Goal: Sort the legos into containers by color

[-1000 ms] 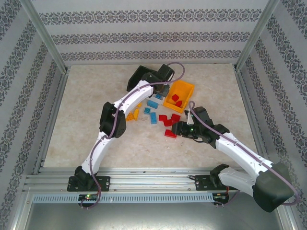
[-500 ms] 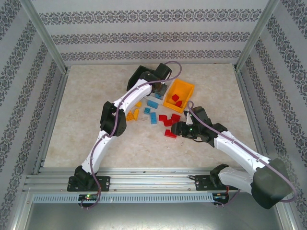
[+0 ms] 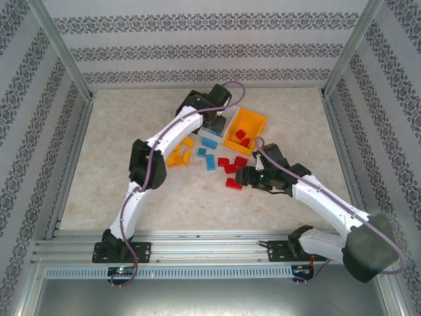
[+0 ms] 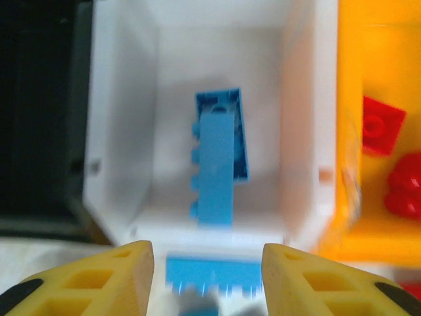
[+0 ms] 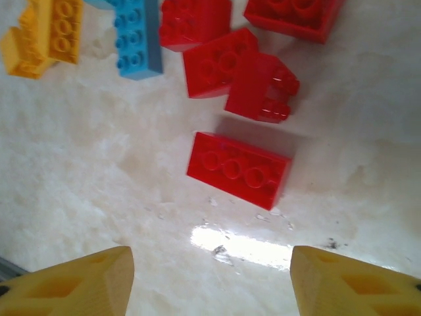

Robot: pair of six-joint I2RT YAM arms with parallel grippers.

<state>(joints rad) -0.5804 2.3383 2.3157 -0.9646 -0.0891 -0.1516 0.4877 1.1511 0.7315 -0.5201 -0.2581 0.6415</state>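
My left gripper (image 4: pixel 207 253) hangs open over the white bin (image 4: pixel 118 151), where a light blue lego (image 4: pixel 220 158) lies on its side. A blurred blue lego (image 4: pixel 212 275) shows between the fingertips, with a gap at the left finger. Left of the white bin is the black bin (image 4: pixel 33 112); right of it, the orange-yellow bin (image 4: pixel 348 59) holds red legos (image 4: pixel 381 125). My right gripper (image 5: pixel 210 260) stands open just above the table, a flat red lego (image 5: pixel 238 169) ahead of it. From above, the left gripper (image 3: pixel 216 120) is at the bins and the right gripper (image 3: pixel 242 176) by the red lego (image 3: pixel 233 184).
Loose legos lie between the arms: orange ones (image 3: pixel 176 158), blue ones (image 3: pixel 210 161) and red ones (image 3: pixel 230 163). Ahead of the right gripper lie more red legos (image 5: pixel 220 62), a blue one (image 5: pixel 137 39) and orange ones (image 5: pixel 39 33). Metal frame posts edge the table.
The left arm has moved slightly left, its gripper still over the white bin. The right gripper has barely moved.
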